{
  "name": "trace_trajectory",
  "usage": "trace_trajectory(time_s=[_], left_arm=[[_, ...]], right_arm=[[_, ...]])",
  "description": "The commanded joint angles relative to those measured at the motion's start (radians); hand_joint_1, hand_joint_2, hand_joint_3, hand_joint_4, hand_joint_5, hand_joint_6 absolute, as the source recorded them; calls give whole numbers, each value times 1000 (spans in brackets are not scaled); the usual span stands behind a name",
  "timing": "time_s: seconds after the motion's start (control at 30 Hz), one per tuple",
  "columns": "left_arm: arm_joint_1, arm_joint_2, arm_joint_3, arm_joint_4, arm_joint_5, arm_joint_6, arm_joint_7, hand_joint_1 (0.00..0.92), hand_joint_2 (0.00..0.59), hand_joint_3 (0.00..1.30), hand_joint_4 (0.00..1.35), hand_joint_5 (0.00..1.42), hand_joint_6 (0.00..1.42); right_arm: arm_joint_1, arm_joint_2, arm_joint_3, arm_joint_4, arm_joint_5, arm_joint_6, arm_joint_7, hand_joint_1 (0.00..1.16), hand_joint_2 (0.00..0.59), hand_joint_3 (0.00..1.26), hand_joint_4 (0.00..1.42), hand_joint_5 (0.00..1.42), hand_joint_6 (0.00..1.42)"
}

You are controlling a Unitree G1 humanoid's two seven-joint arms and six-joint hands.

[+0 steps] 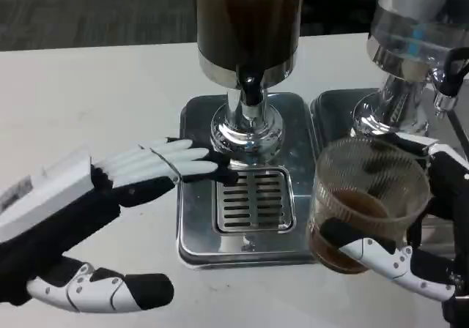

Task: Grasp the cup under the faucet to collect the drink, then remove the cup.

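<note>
- Right hand (410, 258): wrapped around the clear cup (368, 200), a finger across its lower front; the cup holds brown drink in its bottom.
- Cup position: carried off to the side of the faucet (250, 90), over the tray's (198, 244) edge, no longer above the drain grate (253, 200).
- Left hand (128, 196): empty, fingers extended and apart, tips reaching the grate.
- Risk: the thin cup appears soft; squeezing or tilting could spill drink onto the desk (88, 101).
- Risk: swinging outward could strike the neighbouring dispenser (410, 57).
</note>
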Motion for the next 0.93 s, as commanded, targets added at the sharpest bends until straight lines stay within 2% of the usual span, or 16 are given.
trace_trajectory(time_s=[0.03,0.33,0.93], left_arm=[[8,19,-4,9,25,-12,19,0,150,228,107,82,78],[11,22,-5,8,28,-9,24,0,145,228,102,73,75],[17,31,9,-1,92,-46,66,0,125,219,81,56,59]], right_arm=[[-8,4,-5,-34,21,-34,1,1087,137,947,998,1135,1315],[4,14,3,-56,13,-25,8,1088,138,952,1006,1135,1315],[-16,19,-3,-16,14,-37,6,1086,146,961,1011,1148,1314]])
